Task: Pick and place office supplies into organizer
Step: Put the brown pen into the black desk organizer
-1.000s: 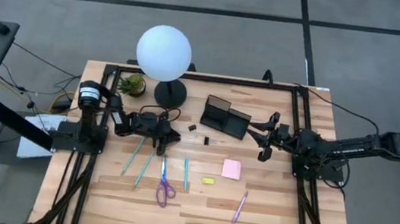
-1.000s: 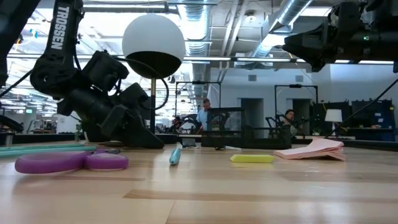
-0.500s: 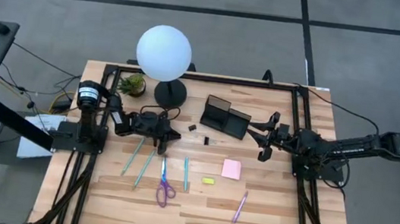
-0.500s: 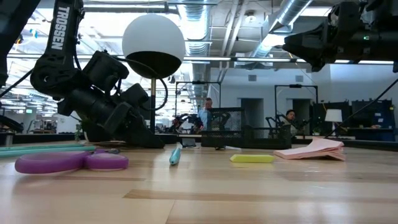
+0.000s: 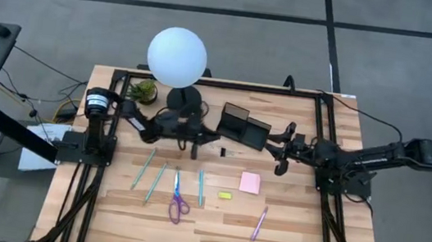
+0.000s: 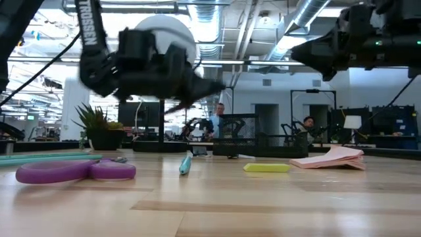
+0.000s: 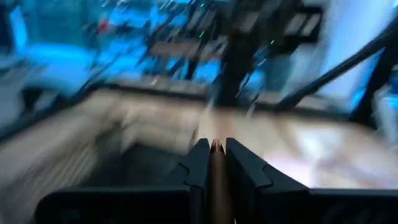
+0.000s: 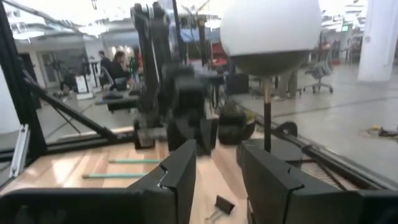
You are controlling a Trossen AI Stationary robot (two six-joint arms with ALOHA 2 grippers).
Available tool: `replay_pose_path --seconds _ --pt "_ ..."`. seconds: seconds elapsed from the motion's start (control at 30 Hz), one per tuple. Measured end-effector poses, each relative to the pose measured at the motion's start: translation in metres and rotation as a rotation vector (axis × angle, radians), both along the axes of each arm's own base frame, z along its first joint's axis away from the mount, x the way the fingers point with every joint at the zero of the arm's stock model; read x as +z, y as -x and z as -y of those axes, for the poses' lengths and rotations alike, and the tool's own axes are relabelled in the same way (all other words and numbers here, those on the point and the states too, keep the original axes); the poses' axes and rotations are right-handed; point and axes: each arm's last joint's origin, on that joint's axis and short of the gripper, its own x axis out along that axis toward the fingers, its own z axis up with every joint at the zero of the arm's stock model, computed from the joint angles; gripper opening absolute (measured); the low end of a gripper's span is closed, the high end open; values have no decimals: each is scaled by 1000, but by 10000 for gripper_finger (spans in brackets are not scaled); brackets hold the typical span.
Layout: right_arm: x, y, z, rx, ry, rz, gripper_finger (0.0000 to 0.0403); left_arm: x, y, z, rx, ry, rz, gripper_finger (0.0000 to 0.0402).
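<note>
- The left gripper [image 5: 195,132] is hanging above the surface [image 5: 285,229] in front of the lamp [image 5: 177,57], just left of the organizer [image 5: 242,127].
- In the left wrist view its fingers [image 7: 200,163] are closing on a thin dark pen [image 7: 216,180] whose tip is showing between them.
- In the low view the left gripper [image 6: 197,89] is sitting well clear of the surface, its tip pointing toward the organizer [image 6: 240,136].
- The right gripper [image 5: 279,155] is waiting just right of the organizer, its fingers [image 8: 185,171] standing apart with nothing between them.
- The organizer is lying at the back middle of the surface, between the two grippers.
- Two teal pens [image 5: 150,176] are lying side by side on the left, slanting, near the scissors [image 5: 178,202].
- A third teal pen [image 5: 200,187] is lying just right of the scissors.
- The yellow piece [image 5: 225,195] is lying between that pen and the pink pad [image 5: 250,182].
- The pink-purple pen [image 5: 259,223] is lying toward the front right, apart from the rest.
- Black clips [image 5: 209,138] are lying close to the organizer's front left corner.
- The plant [image 5: 143,90] is standing at the back left, beside the lamp base.
</note>
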Motion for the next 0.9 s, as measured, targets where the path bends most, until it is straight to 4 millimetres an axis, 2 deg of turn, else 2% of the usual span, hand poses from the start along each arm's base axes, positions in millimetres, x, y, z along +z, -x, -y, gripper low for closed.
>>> replay_pose_path --seconds 0.2,0.37,0.57,0.67,0.8,0.9 --pt "-1 -37 -4 9 -16 -103 118 54 -40 -5 -170 -95 212 22" --pt "-6 -62 0 -82 -50 -155 118 84 -57 -8 -197 -193 308 22" --pt "-7 -62 5 -259 -77 -187 118 93 -63 -16 -165 -256 338 22" --pt "-2 -60 4 -216 -31 -192 118 94 -62 -21 -141 -244 337 22" --pt "11 -63 2 -161 -35 -34 118 95 -61 -22 -162 -227 349 22" --pt "13 -66 3 -122 -37 36 118 97 -60 -17 -202 -218 372 22"
